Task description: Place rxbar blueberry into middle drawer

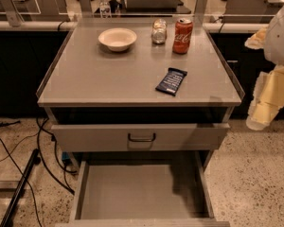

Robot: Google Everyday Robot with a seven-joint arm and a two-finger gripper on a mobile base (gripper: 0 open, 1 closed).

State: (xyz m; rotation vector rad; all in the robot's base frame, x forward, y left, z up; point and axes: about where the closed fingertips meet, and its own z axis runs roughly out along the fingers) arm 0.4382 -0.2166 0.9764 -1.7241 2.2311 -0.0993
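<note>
The rxbar blueberry [171, 81], a flat bar in a dark navy wrapper with pale print, lies on the grey cabinet top [94, 74] near its front right. The middle drawer [132, 193] is pulled out below, a wide shallow grey tray with a bare floor. My gripper [263, 103], pale yellow below a white arm, hangs at the right edge of the view. It is off the cabinet's right side, level with the top's front edge, apart from the bar and holding nothing that I can see.
A red cola can [182, 35], a small can or jar [158, 31] and a white bowl [117, 39] stand at the back of the top. A grey drawer front with a black handle [142, 137] sits above the open drawer. Cables [47, 160] lie on the floor at left.
</note>
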